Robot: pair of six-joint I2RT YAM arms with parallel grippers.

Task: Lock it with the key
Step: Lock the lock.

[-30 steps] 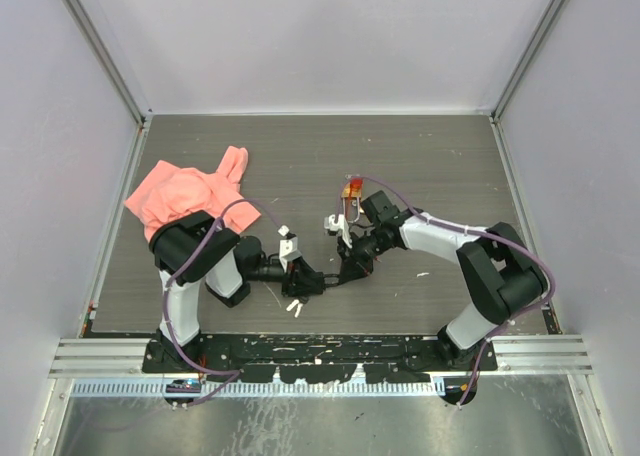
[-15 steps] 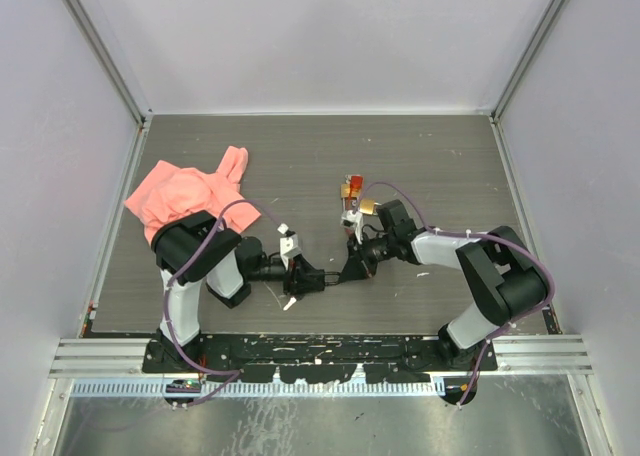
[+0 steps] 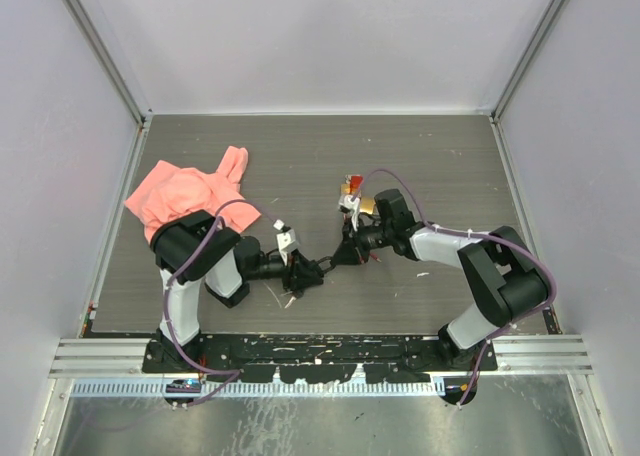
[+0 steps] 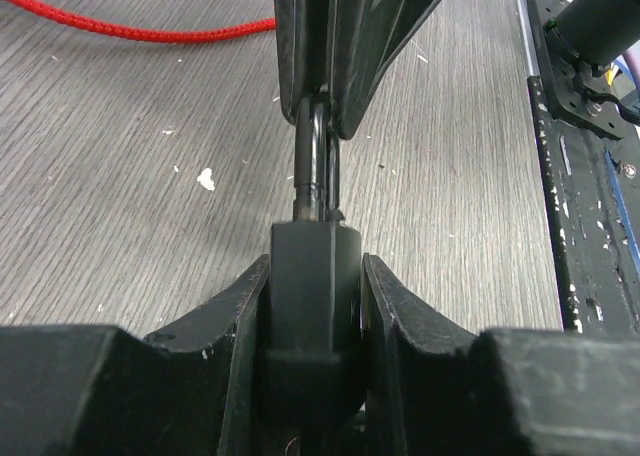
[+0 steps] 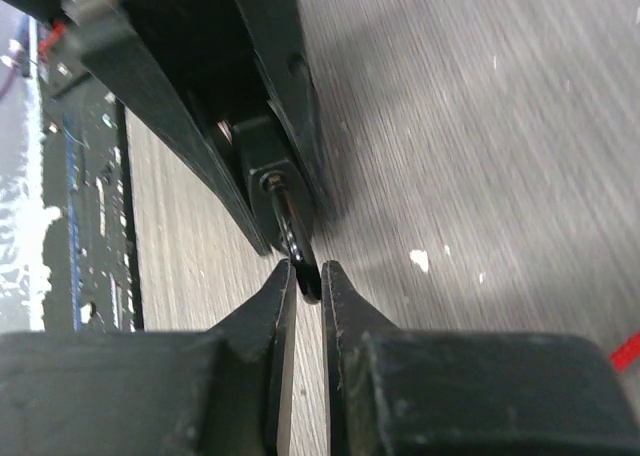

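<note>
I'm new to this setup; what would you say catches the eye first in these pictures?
The two arms meet nose to nose in the middle of the table. The left pincer clamps a black lock, and the right pincer pinches a thin dark piece sticking out of it; I cannot tell whether that is key or shackle. Next comes the coral-pink cloth bunched at the table's left edge.

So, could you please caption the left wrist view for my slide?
Left claw clamps the black lock body; right claw pinches the dark metal stem rising from it.
</note>
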